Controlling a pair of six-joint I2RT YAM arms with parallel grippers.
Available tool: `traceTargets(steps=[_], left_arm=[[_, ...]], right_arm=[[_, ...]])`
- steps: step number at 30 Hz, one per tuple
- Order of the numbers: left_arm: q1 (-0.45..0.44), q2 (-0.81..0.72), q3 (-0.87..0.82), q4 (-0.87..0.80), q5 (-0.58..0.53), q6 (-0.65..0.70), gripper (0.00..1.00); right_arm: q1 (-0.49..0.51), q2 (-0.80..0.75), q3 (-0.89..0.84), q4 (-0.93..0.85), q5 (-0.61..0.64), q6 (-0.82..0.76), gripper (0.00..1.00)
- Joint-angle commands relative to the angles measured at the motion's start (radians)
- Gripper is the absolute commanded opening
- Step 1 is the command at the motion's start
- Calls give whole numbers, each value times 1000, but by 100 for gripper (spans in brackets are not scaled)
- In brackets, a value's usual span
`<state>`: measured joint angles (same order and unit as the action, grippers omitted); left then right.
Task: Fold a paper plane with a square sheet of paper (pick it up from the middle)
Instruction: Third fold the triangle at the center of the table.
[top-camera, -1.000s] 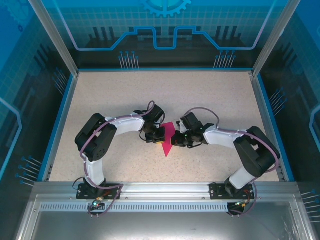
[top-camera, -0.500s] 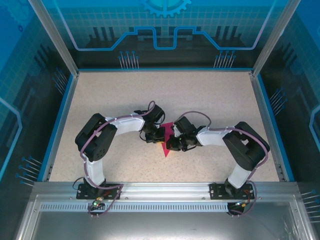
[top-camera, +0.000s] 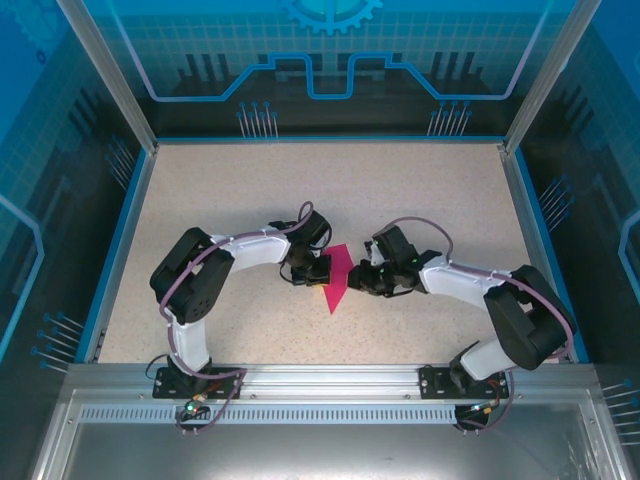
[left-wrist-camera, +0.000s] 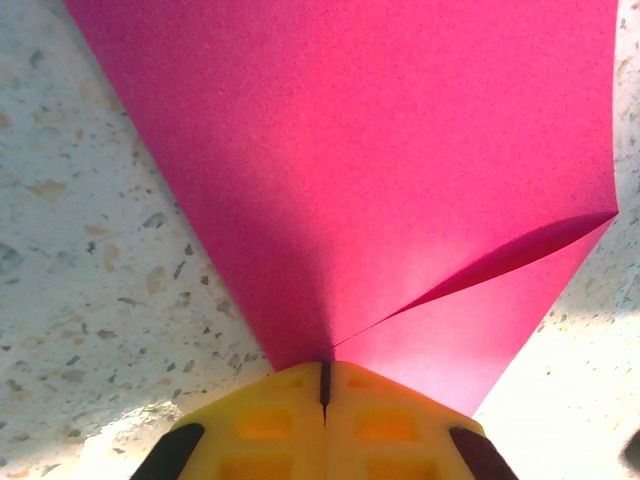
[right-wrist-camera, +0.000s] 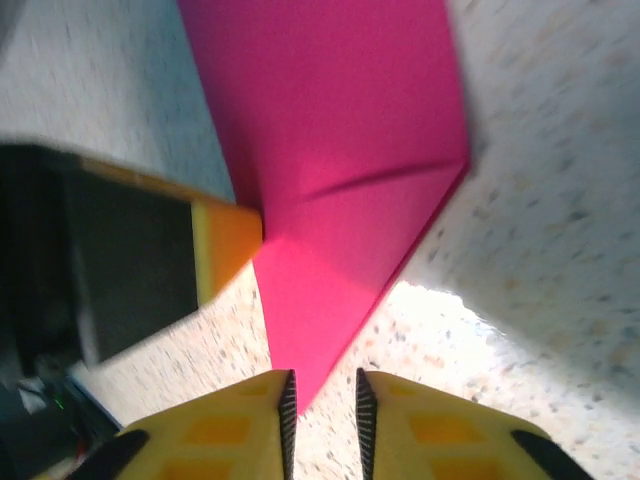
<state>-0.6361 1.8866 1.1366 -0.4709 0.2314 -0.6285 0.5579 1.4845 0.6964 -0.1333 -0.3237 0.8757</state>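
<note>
The right claw (top-camera: 361, 281) has just let go. Half a second ago it sat on the paper (top-camera: 337, 285) with its jaws closed. Now it has drawn back toward the right edge of the tabletop (top-camera: 240, 190) and its jaws stand narrowly apart. In its own wrist view, bare surface shows through the slit between the fingers, and the paper's near point lies just in front of them, apparently touching nothing.

The left claw (left-wrist-camera: 323, 385) has not moved. It stays clamped on the paper's left edge, fingers pressed together with the sheet coming straight out of the seam.

The paper lies close to the middle of the tabletop, a little toward the near edge. It is already folded into a pointed shape with its tip aimed at the near edge.

I read the release as the end of a pressing stroke: the right claw has finished flattening a fold (left-wrist-camera: 500, 255) while the left held the sheet in place. That fold has not settled fully. In the left wrist view its top layer still lifts slightly off the layer beneath, along the right side. The sheet is not yet a narrow dart, so more folds remain. The right claw will probably need to come back for another press or a fresh hold, while the left anchors the sheet.
</note>
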Motion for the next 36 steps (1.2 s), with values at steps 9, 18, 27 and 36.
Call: traceTargets(steps=[9,18,27,36], left_arm=[[6,49,-25,-80,-164,-17,0],[6,51,-24,-86,-165,-17,0],[6,50,-18,-94,-173,-19,0],[6,51,-13,-98,-182,-18,0]], right_arm=[[-74,126,60,-4,-32,52,36],[-74,215,105,58,-91,33,29],[-70,245,119,93,-138,17,26],[-70,218,54,208,-225,6,27]])
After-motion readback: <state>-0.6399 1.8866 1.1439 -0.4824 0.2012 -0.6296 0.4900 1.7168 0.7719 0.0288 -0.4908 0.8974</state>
